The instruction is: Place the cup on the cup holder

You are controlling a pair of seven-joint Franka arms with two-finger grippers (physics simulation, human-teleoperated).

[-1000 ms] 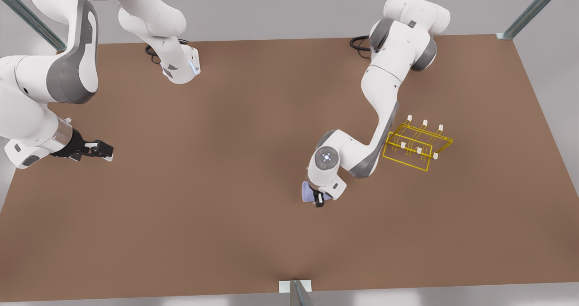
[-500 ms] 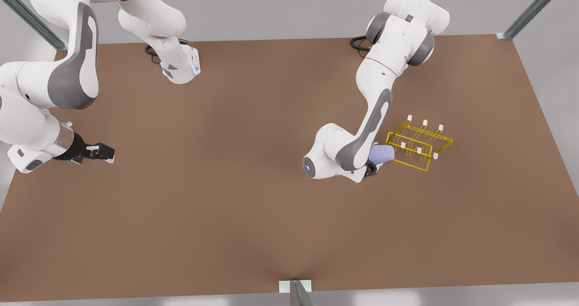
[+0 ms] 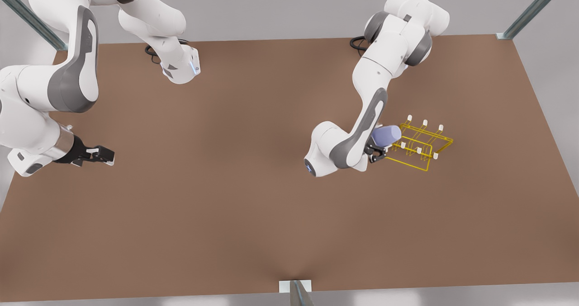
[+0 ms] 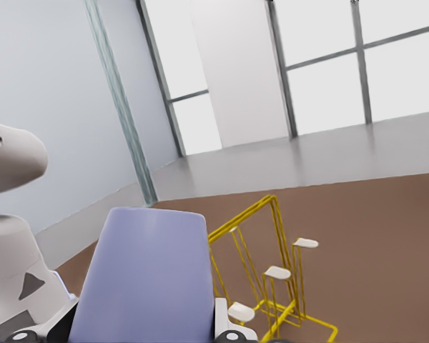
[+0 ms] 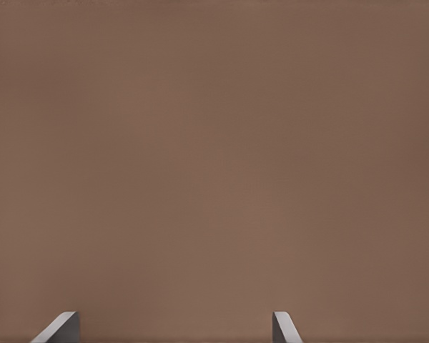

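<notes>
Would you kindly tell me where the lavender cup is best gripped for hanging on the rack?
Around its side wall well away from the base, as the left pincer holds the cup now. That keeps the narrower base end free of the fingers.

One cup (image 3: 386, 135), one cup holder (image 3: 418, 144) (six white-capped prongs), two grippers.

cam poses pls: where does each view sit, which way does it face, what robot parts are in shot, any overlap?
Front view: high above the table, looking down; both arms, the left gripper holding the cup at the cup holder, the right gripper waiting apart.
Left wrist view: on the cup-carrying arm, facing across the table toward windows; its fingers flank the cup.
Right wrist view: faces bare table; two fingertips apart.
Shared: front and left wrist both show cup and cup holder.
</notes>
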